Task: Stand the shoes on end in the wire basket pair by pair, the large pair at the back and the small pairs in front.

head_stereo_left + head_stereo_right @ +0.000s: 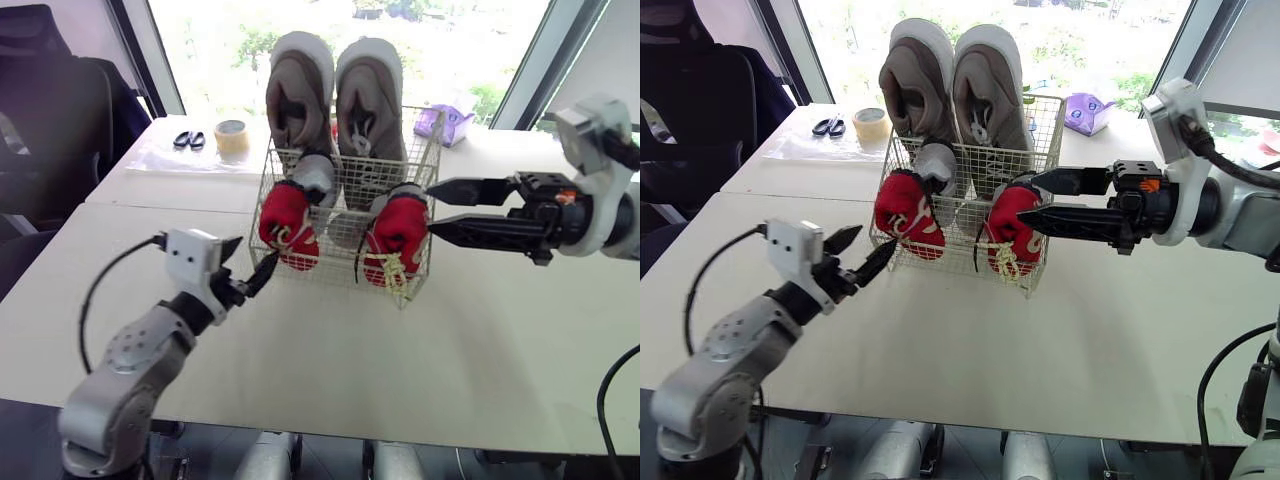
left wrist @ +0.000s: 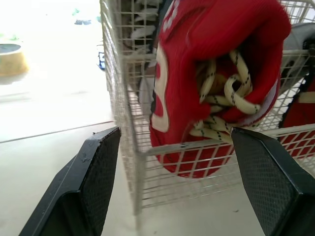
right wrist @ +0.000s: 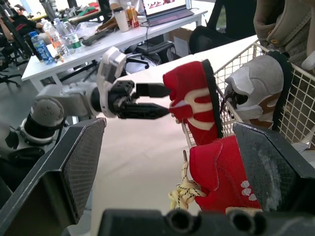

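Left gripper (image 1: 250, 262): spread, empty, tips at the front-left corner of the basket (image 1: 425, 150). A red shoe (image 1: 288, 225) stands on end inside the wire just beyond the tips.

Right gripper (image 1: 432, 210): spread, empty, tips at the basket's right side, just beside the second red shoe (image 1: 400, 235); contact unclear. Its laces (image 1: 395, 275) hang out in front.

Behind the red pair: two small grey shoes (image 1: 315, 175), then the large pair (image 1: 335, 90) upright at the back.

Basket sits on the surface (image 1: 480, 330).

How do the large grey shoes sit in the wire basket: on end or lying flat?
On end. The large grey shoes stand side by side at the back of the wire basket, rising well above its rim.
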{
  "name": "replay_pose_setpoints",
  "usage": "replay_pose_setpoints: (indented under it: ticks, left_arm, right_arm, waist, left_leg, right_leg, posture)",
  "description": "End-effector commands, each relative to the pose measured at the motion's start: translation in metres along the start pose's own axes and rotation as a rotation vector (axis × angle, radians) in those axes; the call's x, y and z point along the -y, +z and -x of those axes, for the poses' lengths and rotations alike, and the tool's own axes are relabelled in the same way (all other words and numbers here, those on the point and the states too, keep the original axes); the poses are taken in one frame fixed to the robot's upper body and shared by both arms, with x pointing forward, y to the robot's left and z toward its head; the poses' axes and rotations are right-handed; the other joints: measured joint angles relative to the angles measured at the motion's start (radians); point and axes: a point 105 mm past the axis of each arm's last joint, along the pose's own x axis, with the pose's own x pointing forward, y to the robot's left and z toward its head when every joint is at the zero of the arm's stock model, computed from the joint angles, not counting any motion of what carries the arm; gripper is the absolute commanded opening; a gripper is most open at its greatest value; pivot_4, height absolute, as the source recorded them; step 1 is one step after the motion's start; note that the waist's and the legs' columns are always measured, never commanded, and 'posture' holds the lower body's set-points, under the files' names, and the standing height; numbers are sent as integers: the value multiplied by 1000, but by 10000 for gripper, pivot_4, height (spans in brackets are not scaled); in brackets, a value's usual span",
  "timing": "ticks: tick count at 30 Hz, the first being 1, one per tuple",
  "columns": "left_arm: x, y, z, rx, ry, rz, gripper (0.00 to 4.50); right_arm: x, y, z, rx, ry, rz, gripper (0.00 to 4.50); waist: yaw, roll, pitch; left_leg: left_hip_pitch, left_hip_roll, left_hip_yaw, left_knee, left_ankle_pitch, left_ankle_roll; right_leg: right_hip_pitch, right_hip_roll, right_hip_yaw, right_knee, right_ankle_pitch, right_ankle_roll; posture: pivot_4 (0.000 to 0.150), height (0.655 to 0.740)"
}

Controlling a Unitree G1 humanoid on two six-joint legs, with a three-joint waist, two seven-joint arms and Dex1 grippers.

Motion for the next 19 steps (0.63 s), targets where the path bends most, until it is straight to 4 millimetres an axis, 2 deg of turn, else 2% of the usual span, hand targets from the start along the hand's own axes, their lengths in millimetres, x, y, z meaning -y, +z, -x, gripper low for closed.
replay_pose_setpoints:
  ticks: [1, 8, 9, 11, 12, 15, 16, 19]
  left_arm:
    - [-11, 13, 12, 2, -25, -14, 36534]
    - [-52, 38, 28, -39, -37, -23, 36534]
    - [-61, 44, 30, -30, -28, -21, 36534]
    - [-93, 47, 39, -48, 47, 14, 36534]
    - [-100, 44, 44, -66, 44, 55, 36534]
    - [-88, 4, 68, -283, -108, 149, 36534]
    - [-86, -4, 72, -320, -131, 151, 36534]
    - [-87, -14, 73, -350, -132, 153, 36534]
  right_arm:
    - [-2, 5, 6, 12, -19, 53, 45000]
    - [11, 1, 30, -12, -136, 62, 45000]
    - [13, -2, 34, -27, -159, 62, 45000]
    - [19, -9, 46, -44, -216, 53, 45000]
    - [21, -11, 51, -46, -237, 47, 45000]
    - [27, -29, 68, -100, -313, 13, 45000]
    - [28, -37, 71, -119, -329, -1, 45000]
    - [29, -55, 76, -138, -352, -44, 45000]
  waist:
    - [0, 0, 0]
    - [1, 1, 1]
    - [1, 1, 1]
    - [0, 1, 1]
    - [-1, 1, 1]
    - [-11, 4, 1]
    - [-11, 4, 2]
    - [-6, 4, 2]
  left_leg:
    - [0, 0, 0, 0, 0, 0]
    - [-1, 0, 0, -1, 0, 0]
    - [-1, 0, 0, -1, 0, 0]
    - [-1, 0, 0, -2, -1, 0]
    - [-1, 0, 0, -2, -1, 0]
    - [-1, 1, 2, -6, -1, 1]
    - [0, 1, 4, -7, -2, 2]
    - [-2, 2, 4, -8, -2, 2]
  right_leg:
    - [0, 0, 0, 0, 0, 0]
    - [-1, 0, 0, -1, 0, 0]
    - [-1, 0, 0, -2, 0, 0]
    - [-1, 0, 0, -3, 0, 0]
    - [-1, 0, 0, -3, 0, 0]
    - [-3, -1, 1, -5, 0, 0]
    - [-3, -2, 2, -5, 0, -1]
    - [-5, -2, 2, -5, -1, -1]
  posture:
    - [1500, 6595]
    - [1500, 6595]
    - [1500, 6595]
    - [1500, 6595]
    - [1500, 6595]
    - [1500, 6595]
    - [1500, 6595]
    - [1500, 6595]
